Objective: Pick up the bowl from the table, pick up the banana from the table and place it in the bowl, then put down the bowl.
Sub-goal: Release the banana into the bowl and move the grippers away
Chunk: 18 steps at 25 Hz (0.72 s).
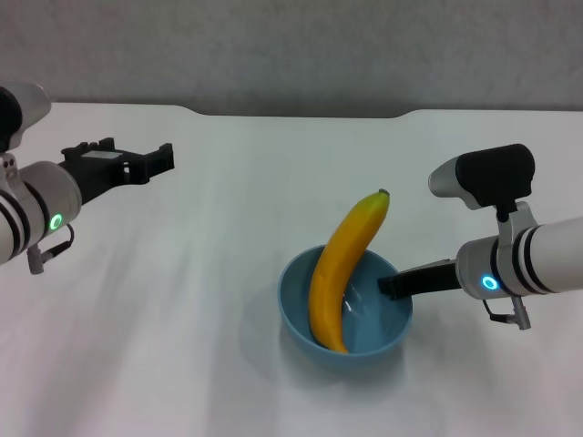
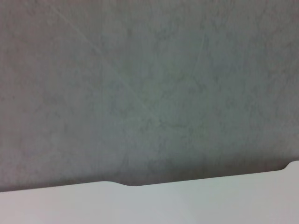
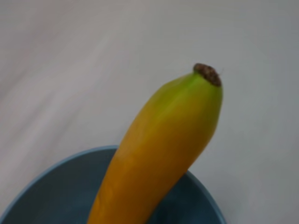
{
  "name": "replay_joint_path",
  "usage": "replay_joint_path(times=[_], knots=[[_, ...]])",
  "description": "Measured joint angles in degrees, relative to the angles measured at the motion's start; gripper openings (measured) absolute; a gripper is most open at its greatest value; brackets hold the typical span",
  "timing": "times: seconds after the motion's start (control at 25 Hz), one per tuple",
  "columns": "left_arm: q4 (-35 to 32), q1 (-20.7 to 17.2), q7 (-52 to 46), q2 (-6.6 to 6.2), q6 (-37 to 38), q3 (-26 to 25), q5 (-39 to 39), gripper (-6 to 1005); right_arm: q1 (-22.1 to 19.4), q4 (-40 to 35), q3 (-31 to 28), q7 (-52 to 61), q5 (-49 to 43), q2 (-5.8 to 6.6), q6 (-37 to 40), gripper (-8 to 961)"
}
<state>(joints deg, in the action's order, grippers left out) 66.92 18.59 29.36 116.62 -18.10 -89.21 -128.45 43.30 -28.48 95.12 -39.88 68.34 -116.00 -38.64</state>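
Observation:
The light-blue bowl (image 1: pixel 364 339) is at the middle right of the white table (image 1: pixel 182 346). The yellow-orange banana (image 1: pixel 342 269) leans inside it, its dark-tipped end sticking up over the far rim. My right gripper (image 1: pixel 392 284) is shut on the bowl's right rim, one finger inside the bowl. I cannot tell whether the bowl rests on the table or hangs just above it. The right wrist view shows the banana (image 3: pixel 163 149) rising out of the bowl (image 3: pixel 46 191). My left gripper (image 1: pixel 132 153) hovers open and holding nothing at the far left, well away from the bowl.
The table's far edge has a shallow notch (image 1: pixel 301 116) against a grey wall (image 1: pixel 291 45). The left wrist view shows only that wall (image 2: pixel 149 84) and the table's far edge (image 2: pixel 187 200).

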Motion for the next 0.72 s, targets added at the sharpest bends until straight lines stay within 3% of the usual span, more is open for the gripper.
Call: replay_joint_path(times=[0.36,0.72], knots=[[-0.4,-0.5,0.4,-0.17,0.0,0.0,1.2,899,-1.6,-1.9,1.2,-0.4,-0.1,-0.02,3.5,154],[-0.5,-1.3,0.4,-0.26,0.0,-0.2,1.1,898,-12.3,-16.1,1.7,-2.2,-0.8,0.5,5.2,515]])
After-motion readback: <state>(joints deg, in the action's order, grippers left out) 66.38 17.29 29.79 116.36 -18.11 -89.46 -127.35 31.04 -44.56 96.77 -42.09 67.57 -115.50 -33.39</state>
